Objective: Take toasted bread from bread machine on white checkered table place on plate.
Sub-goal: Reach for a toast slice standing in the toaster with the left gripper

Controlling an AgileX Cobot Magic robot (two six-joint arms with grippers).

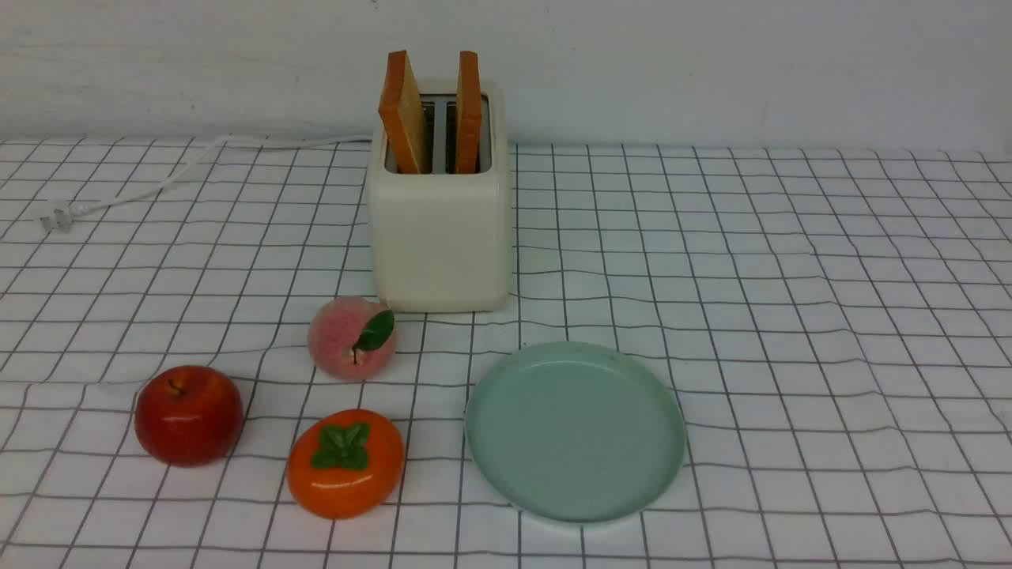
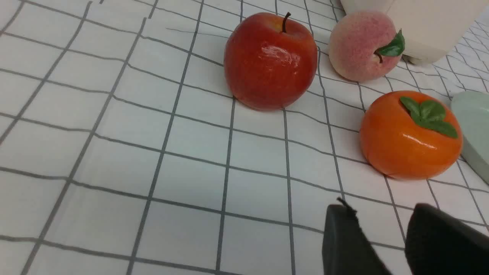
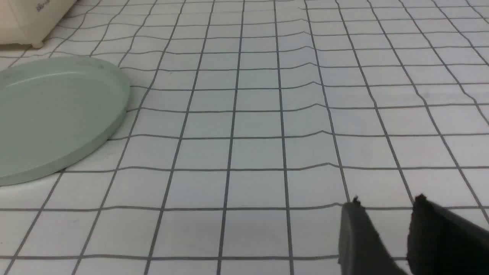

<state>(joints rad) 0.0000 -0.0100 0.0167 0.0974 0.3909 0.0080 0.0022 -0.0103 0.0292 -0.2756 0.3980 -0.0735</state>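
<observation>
2 square toast slices with golden-tan faces and orange-brown crusts stand in the boxy cream-white toaster with rounded corners, 1 in each dark slot of its grey top. The left slice tilts outward to the left, while the right slice stands nearly upright; both stick up well above the slots. The toaster sits at the far side of the table covered in white cloth with a thin dark grid, near the plain pale wall. Its thin white cord runs left to a pale plug lying on the cloth.

The round pale mint-green plate with a low raised rim lies bare on the cloth, nearer than the toaster and a little to its right. To the left of the plate are 3 fruits: a glossy orange persimmon with green leaves, a shiny dark-red apple further left, and a fuzzy pink peach with 1 green leaf just beside the toaster's near left corner.

The black left gripper is released, its fingers apart and holding nothing. The black right gripper is likewise released, with only gridded cloth visible between its fingers
</observation>
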